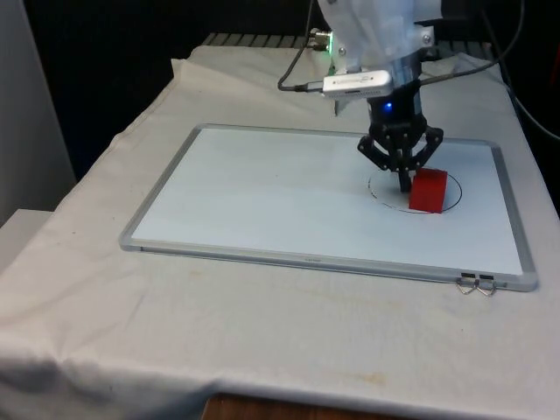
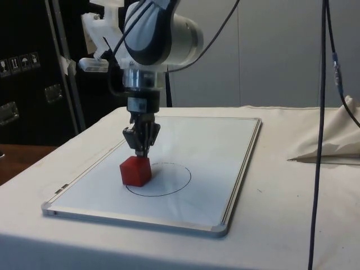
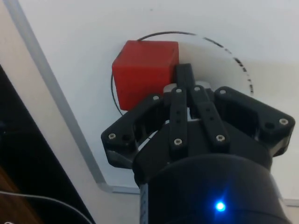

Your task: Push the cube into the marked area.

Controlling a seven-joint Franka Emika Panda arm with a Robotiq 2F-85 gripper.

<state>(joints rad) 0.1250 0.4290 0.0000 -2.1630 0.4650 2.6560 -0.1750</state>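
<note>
Black hand [image 1: 404, 182] upright (fingers together) against red cube [image 1: 428, 190].

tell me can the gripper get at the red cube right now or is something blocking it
Probably yes. The gripper is down on the whiteboard with its shut fingers right against the side of the red cube, which sits on the edge of the drawn circle. Nothing lies between them.

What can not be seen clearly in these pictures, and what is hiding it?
- Contact between the gripper and the red cube: the wrist view has the gripper's own body over it.
- Part of the drawn circle: the cube hides it in the front view.
- The whiteboard: cut off by the wrist view's edges.
</note>
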